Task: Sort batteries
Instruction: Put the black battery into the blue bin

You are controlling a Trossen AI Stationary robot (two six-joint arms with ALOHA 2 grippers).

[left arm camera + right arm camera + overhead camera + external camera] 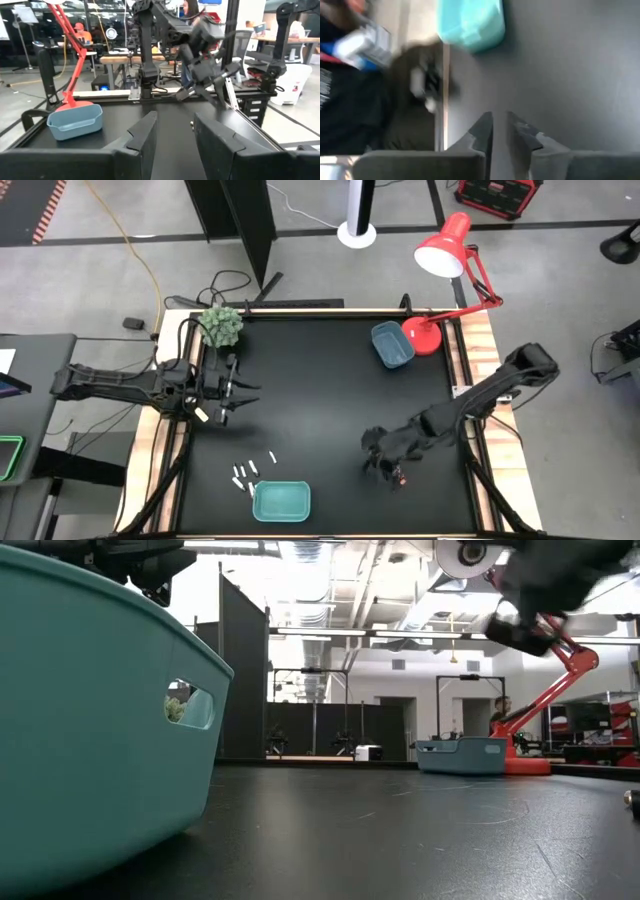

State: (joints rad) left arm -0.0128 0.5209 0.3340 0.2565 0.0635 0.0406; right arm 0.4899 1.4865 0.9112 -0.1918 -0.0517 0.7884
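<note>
Whitish batteries (250,471) scattered near the desk's (320,390) front edge, just beside the teal tray (281,500), which touches that edge. One dark battery (399,477) on the right, just beside the right hand (378,460), fingers nearly together with a slim gap and nothing between. Left hand (236,392) by the left edge, near the plant (221,326), fingers parted, empty. Blue tray (392,344) and red lamp (445,260) at the far right corner. Wide bare middle between both arms.
</note>
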